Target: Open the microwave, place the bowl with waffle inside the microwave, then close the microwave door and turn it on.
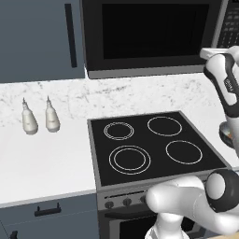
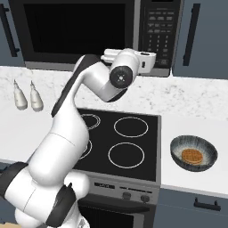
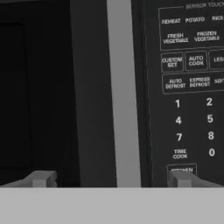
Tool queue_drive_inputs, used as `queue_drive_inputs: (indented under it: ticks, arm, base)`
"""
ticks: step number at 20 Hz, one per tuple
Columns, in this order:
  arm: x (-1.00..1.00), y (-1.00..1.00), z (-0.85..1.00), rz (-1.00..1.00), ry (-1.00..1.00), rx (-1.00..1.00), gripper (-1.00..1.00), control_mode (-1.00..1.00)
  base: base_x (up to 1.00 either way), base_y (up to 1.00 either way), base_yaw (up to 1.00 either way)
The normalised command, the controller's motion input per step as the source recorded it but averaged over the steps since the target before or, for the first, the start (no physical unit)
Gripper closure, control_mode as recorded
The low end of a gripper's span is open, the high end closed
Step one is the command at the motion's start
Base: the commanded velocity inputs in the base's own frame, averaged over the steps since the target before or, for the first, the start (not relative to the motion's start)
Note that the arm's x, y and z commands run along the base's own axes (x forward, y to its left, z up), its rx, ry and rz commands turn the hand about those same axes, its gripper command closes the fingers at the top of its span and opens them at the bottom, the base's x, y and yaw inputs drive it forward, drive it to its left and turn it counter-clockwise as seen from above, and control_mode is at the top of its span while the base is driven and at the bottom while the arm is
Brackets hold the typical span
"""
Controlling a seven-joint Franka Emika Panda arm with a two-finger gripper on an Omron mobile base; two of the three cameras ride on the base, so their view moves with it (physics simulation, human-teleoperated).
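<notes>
The microwave (image 2: pixel 89 33) hangs above the stove, and its door (image 1: pixel 149 32) is closed. My gripper (image 3: pixel 110 179) is open and held right up to the front. Its fingertips (image 3: pixel 41 178) stand either side of the door's grey vertical handle strip (image 3: pixel 122 92), and I cannot tell if they touch it. The button panel (image 3: pixel 192 87) lies just to the right. In the right base view the gripper (image 2: pixel 149 60) sits at the seam between door and panel. The bowl (image 2: pixel 194 153), with the waffle (image 2: pixel 192 156) in it, rests on the counter right of the stove.
A black four-ring stovetop (image 1: pixel 154 144) lies under my arm. Two white bottles (image 1: pixel 29 119) stand on the white counter (image 1: pixel 42 158) to its left. Blue-grey cabinet doors with black bar handles (image 1: pixel 71 35) flank the microwave.
</notes>
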Motion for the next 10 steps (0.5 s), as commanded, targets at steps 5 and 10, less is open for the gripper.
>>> queue_drive_inputs:
  ticks: [5, 10]
  arm:
    - [0.32, -0.19, 0.0, 0.0, 0.02, 0.0, -1.0, -1.0]
    - [0.26, -0.01, 0.0, 0.0, 0.01, 0.0, -1.0, -1.0]
  base:
    - [0.0, 0.0, 0.0]
    - [0.0, 0.0, 0.0]
